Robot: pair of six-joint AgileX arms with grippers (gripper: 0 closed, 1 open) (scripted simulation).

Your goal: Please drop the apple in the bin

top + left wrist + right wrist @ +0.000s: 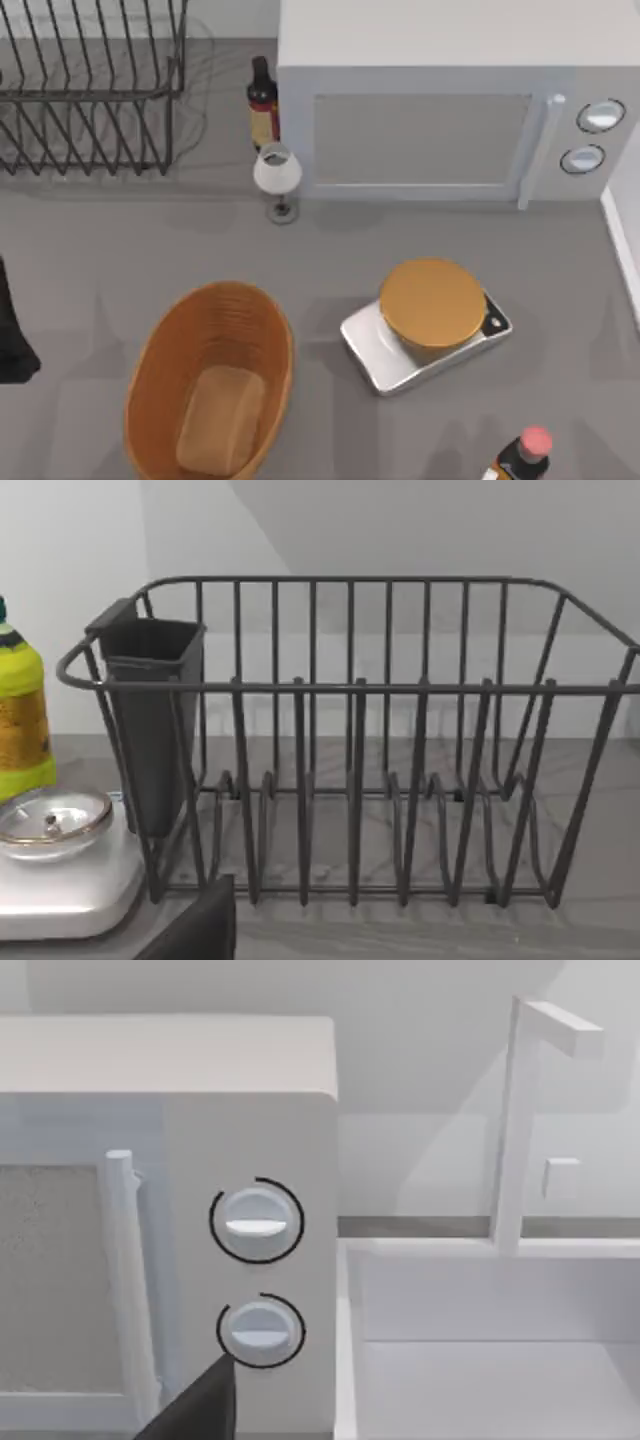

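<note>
Top view, bin: the woven bin [152,365] sits near the desk's [90,250] front edge, left of centre, with nothing on its tan bottom.
Apple: I cannot tell where it lies, so the task looks to be at its start.
Left arm: parked at the desk's left edge; the left gripper [197,928] looks toward the dish rack [350,740] in the back left corner. Whether it is spread or closed, I cannot tell.
Right arm: the right gripper [196,1406] faces the microwave [170,1220] dials at the back right. Grip state, again, cannot be told.
Risk, search: with the fruit unplaced, an arm could reach for a wrong object, such as the pink-capped bottle [524,456] at the front edge.
Risk, clutter: the golden-topped scale [432,305] stands just right of the bin, and a wine glass [277,172] stands behind it. A low sweep could knock either.
Risk, release: dropping over the sloping rim could let a round fruit roll out.
</note>
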